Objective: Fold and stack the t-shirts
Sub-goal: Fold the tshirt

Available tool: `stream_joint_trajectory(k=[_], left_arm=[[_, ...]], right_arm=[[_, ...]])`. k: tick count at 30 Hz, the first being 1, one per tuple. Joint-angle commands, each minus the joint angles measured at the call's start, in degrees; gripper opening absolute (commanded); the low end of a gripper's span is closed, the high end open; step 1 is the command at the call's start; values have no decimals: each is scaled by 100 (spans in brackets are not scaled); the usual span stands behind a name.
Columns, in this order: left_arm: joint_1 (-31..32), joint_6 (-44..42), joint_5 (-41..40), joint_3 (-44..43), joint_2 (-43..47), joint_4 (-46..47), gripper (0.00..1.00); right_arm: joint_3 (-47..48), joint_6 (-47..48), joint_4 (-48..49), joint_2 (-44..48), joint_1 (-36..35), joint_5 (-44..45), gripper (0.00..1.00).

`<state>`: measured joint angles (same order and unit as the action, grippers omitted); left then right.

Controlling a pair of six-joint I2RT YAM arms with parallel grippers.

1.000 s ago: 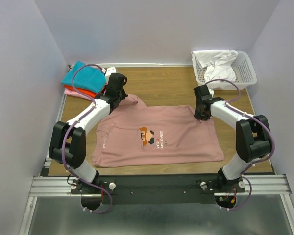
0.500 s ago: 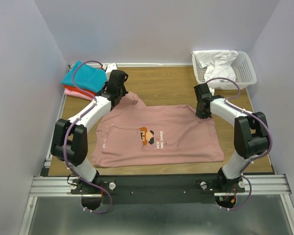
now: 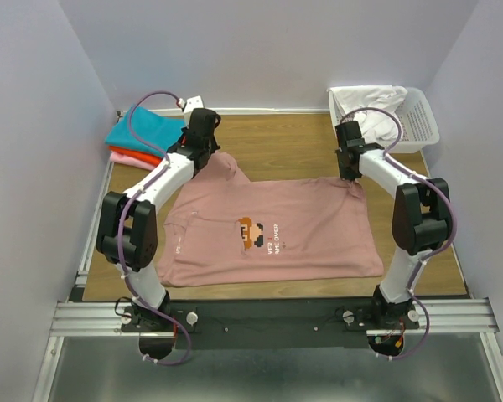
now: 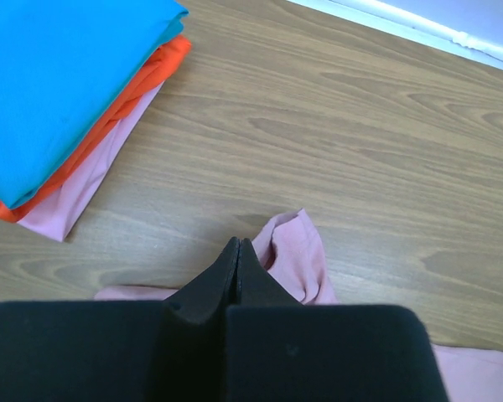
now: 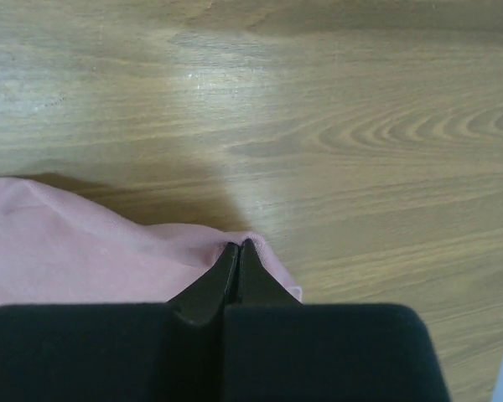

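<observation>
A large dusty-pink t-shirt [image 3: 268, 239] with a pixel figure and white text lies spread on the wooden table. My left gripper [image 3: 204, 159] is shut on its far left sleeve, which bunches up beside the fingertips [image 4: 237, 244] in the left wrist view as a pink fold [image 4: 300, 261]. My right gripper [image 3: 350, 174] is shut on the shirt's far right corner; the cloth [image 5: 92, 251] puckers at the gripper's tips [image 5: 238, 244]. Folded tees are stacked at the far left: teal [image 3: 141, 130] [image 4: 59, 75] on top, orange-red [image 4: 147, 84] below, pink [image 4: 92, 180] lowest.
A white mesh basket [image 3: 426, 126] holding crumpled white cloth [image 3: 370, 113] stands at the far right corner. Bare wood [image 3: 277, 146] lies between the two grippers. Walls close in the table on three sides.
The right gripper closed on the shirt's corner. Both grippers moved toward the far wall, drawing the shirt's far edge along with them.
</observation>
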<state>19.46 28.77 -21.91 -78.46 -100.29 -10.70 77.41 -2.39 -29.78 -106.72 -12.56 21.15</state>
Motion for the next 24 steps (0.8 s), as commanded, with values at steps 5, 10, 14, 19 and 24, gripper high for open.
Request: stream_joint_trajectory(k=[5,10,14,19,24], left_arm=[[-4,137,178,768,764,182,0],[75,821,231,1849,1845,173,0],[294,1313,4,2806,2811,16,0],[584,2026,-164,3555,4014,-537,0],[611,2711,-252,4110,5034,-1311,0]], right_arm=[[-480,477,-19,669,25,-435,1],[-1218,257,-19,1310,34,-410,0],[-1649,64,-10,1820,34,-392,1],[-2080,-50,-19,2417,34,-76,0],[-2423,-24,-10,2937,25,30,0]])
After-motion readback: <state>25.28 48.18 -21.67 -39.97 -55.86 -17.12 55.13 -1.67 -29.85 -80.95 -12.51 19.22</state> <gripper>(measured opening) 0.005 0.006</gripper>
